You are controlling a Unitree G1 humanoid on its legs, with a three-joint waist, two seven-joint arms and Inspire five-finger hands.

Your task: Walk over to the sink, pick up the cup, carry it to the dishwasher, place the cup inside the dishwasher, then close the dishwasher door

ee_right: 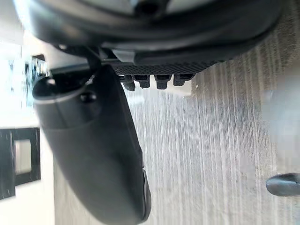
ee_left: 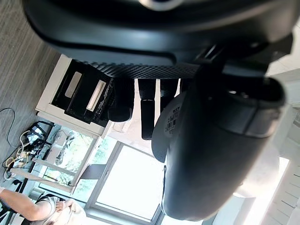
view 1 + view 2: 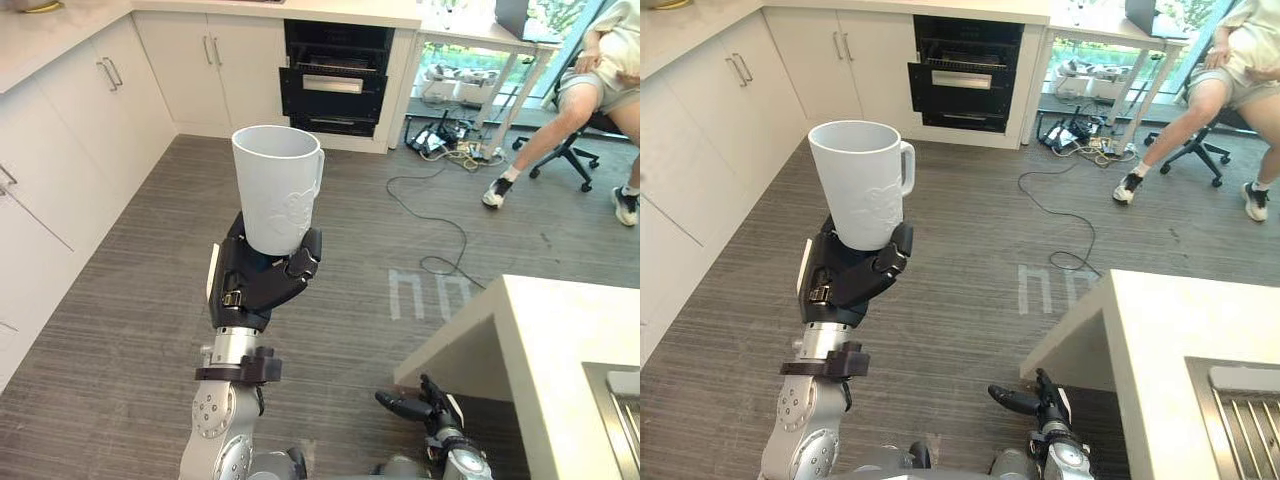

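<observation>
Grey kitchen floor (image 3: 350,300) all around. Right hand (image 3: 425,405) hangs loose, fingers relaxed, by the counter (image 3: 570,340) corner. Left hand (image 3: 262,280) wraps the white cup (image 3: 275,185), upright; barcode sticker (image 2: 173,119) underneath, unreadable. Dishwasher (image 3: 335,80) stands open beyond.

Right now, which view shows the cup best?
The right eye view: the whole cup, upright with its handle clear, sits in the left hand. The left eye view gives much the same, handle narrower. The left wrist view catches a bit of its base behind the thumb.
</observation>
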